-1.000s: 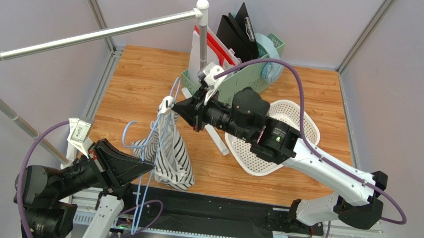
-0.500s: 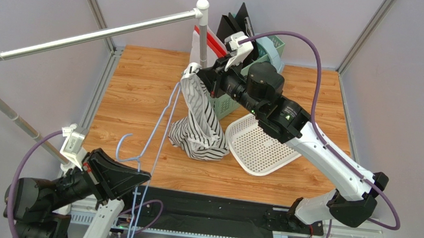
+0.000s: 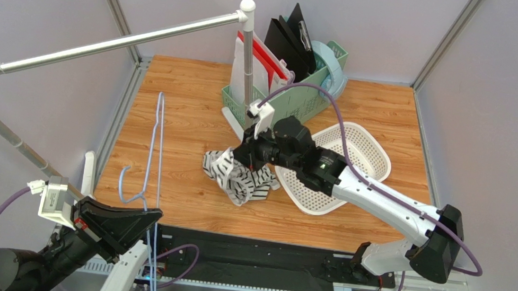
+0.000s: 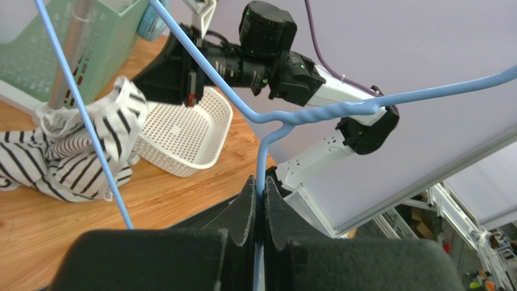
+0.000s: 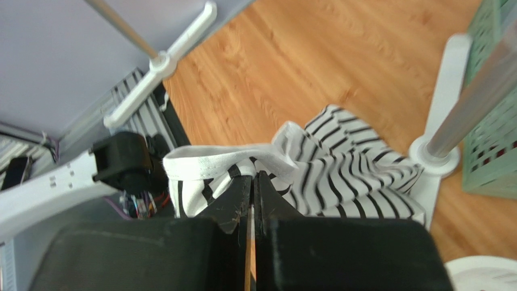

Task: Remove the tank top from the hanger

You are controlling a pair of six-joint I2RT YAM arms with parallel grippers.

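Observation:
The striped tank top lies crumpled on the wooden table, beside the rail stand's foot. My right gripper is still well above it, shut on its white-edged strap; the stripes spread beyond the fingertips. The light-blue hanger stands bare at the left, well apart from the garment. My left gripper is shut on its wire just below the twisted neck. In the left wrist view the tank top lies behind one hanger arm, with the left gripper pinching the wire.
A green crate of folders stands at the back. A white perforated basket lies right of the garment, under the right arm. The long silver rail crosses the upper left, on a post with a white foot.
The right gripper came down from high near the post, laying the tank top on the table. The left arm pulled the hanger back and left, clear of the garment.

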